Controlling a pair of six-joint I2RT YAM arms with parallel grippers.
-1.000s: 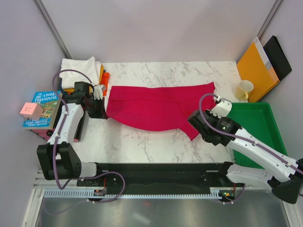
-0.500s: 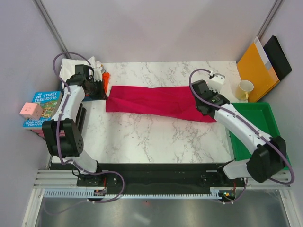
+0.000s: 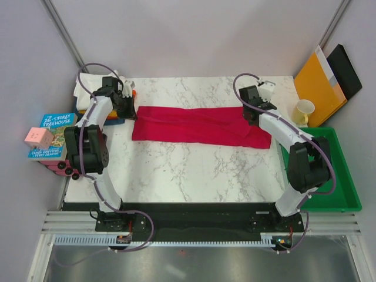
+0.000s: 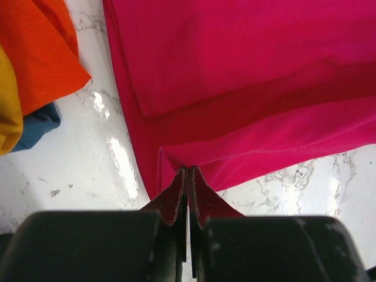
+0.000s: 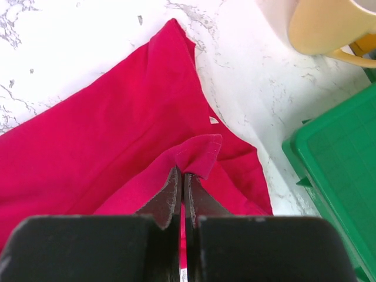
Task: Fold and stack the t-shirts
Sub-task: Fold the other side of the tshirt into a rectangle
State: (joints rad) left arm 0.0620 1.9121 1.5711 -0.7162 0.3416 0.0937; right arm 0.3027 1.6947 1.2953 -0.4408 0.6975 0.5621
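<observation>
Two grippers pinch the red t-shirt (image 3: pixel 200 124): left gripper (image 4: pixel 188 173) clamped on its left-end hem, right gripper (image 5: pixel 182 175) clamped on a bunched fold at its right end. The shirt lies as a long folded band on the table (image 3: pixel 176 170). Soft, light and floppy, so it will likely sag; grip corners or hems. Other t-shirts (image 4: pixel 41 53) are piled just left of it. The mug (image 5: pixel 329 23) and green tray (image 5: pixel 341 158) sit near its right end and could snag it.

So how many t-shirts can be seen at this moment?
5, by colour. The crimson t-shirt lies spread along the table; the white t-shirt, orange t-shirt, yellow t-shirt and dark blue t-shirt are piled at its far-left corner. More may be hidden in that pile.
</observation>
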